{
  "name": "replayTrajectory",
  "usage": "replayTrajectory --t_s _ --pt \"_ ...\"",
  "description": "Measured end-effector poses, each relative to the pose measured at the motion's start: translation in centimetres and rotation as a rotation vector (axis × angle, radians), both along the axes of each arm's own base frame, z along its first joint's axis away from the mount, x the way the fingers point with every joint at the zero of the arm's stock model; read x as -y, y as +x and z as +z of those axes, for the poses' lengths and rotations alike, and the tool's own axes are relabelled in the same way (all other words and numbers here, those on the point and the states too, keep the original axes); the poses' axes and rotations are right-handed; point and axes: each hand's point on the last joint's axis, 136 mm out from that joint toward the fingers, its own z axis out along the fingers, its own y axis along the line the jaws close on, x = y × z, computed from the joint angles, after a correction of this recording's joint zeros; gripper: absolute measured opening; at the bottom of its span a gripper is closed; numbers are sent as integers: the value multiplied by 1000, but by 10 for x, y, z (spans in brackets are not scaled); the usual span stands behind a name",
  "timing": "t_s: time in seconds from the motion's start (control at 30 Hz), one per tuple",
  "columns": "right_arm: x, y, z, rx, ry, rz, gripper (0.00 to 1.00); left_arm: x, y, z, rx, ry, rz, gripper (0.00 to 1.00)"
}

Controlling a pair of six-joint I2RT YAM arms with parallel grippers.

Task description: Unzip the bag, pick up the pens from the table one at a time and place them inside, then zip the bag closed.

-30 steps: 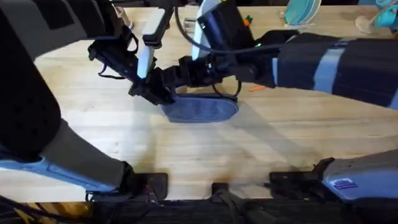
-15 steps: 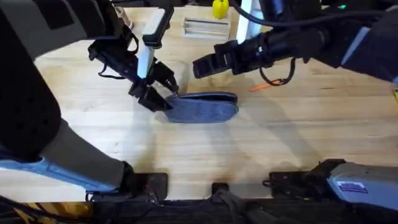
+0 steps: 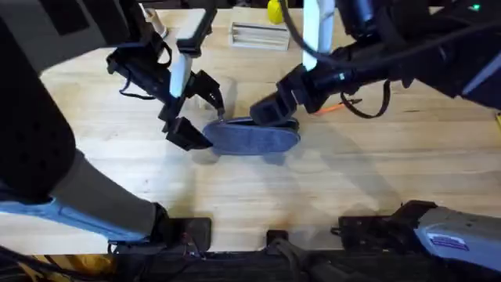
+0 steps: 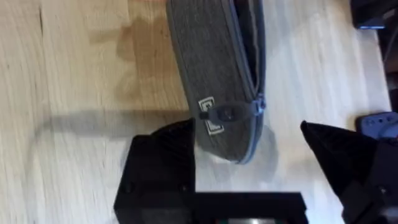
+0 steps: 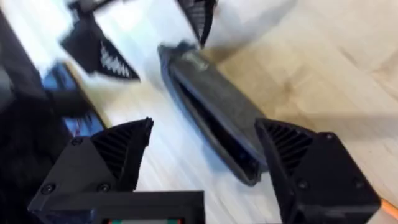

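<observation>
Movement: since half a second ago your right gripper (image 3: 270, 112) has moved over the far end of the bag (image 3: 252, 137), while your left gripper (image 3: 200, 110) has opened wider at the near end.
Surroundings: you see a pale slatted wooden block (image 3: 259, 34) and a yellow object (image 3: 276, 11) at the far edge of the table (image 3: 352, 172), well apart from the bag. An orange pen (image 3: 329, 109) lies just in front of your right arm, partly hidden by a looping black cable.
Materials: the bag is grey-blue woven fabric, oblong with rounded ends; the zipper gapes along its length, the dark inside showing in the right wrist view (image 5: 214, 121). A small metal pull (image 4: 227, 114) hangs at the end near your left gripper, beside a white square label. The table is pale joined planks.
Left gripper: fingers spread wide, straddling the pull end of the bag without touching it.
Right gripper: fingers (image 5: 305, 168) spread apart, poised over the open far end of the bag, holding nothing.
</observation>
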Motion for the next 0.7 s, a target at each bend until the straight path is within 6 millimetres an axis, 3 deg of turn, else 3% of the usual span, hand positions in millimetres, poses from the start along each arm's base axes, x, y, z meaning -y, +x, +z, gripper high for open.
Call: replayTrajectory --t_s 0.13,0.37,0.4,0.6,0.7 --pt "-4 -12 -4 57 -43 123 996 -14 6 19 1 18 40 995" --pt "-9 -11 -1 222 -75 295 994 -46 19 75 158 57 147 995" --pt "-10 -11 -1 236 -78 309 932 -49 19 81 181 62 161 995" --pt "-9 -11 -7 259 -104 365 84 -63 12 99 249 96 208 995" --pt "-11 -8 -20 237 -122 383 34 -67 10 105 276 107 225 995"
